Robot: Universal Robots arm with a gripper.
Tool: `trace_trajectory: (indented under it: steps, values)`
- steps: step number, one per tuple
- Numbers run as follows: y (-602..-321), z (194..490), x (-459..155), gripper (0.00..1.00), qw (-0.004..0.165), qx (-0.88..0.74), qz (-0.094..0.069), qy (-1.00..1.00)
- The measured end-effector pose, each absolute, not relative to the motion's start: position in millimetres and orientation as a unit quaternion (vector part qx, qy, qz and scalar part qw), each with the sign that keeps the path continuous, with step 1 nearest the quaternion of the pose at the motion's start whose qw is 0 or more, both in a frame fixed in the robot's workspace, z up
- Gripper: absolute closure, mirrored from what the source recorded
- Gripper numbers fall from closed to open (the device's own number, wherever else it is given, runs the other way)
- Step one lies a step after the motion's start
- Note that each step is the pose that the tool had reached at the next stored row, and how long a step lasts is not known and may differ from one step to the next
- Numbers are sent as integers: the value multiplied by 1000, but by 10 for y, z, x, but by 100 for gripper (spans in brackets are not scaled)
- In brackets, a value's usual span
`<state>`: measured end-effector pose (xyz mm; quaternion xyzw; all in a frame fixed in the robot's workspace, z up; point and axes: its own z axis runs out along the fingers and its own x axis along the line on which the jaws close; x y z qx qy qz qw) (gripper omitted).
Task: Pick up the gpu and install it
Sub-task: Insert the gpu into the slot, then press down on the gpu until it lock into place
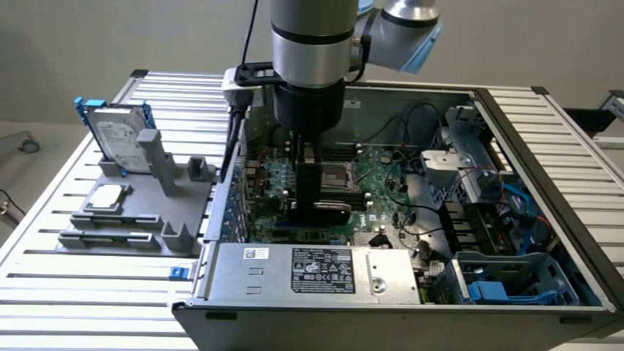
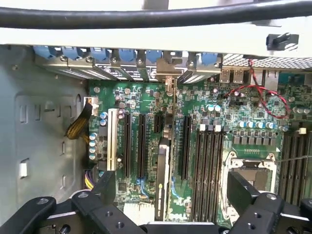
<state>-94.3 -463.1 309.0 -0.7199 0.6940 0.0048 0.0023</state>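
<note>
Now gpu [image 2: 163, 178] upright between open tool [image 2: 175, 192] fingers.

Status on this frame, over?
End effector open, low inside the case. Gpu upright, edge-on in a motherboard slot, between the fingers, ungripped. Nothing in the way.

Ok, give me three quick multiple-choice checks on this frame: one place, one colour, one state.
1. The hard drive stands: A inside the case; B in the grey holder beside it; C on the floor.
2. Its frame is: A red; B blue; C yellow.
3. The gripper is: A open; B shut on the graphics card; C shut on a cable.

B: it stands upright in the holder. B: blue edges show. A: the fingers stand wide apart, either side of the card.
</note>
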Motion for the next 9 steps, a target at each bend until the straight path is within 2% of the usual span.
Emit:
trace_trajectory:
  steps: [5, 9]
  values:
    - [-4631, 3240, -942, 1, 2, -720, 5, 694]
    - [-4631, 3240, -942, 1, 2, -720, 5, 694]
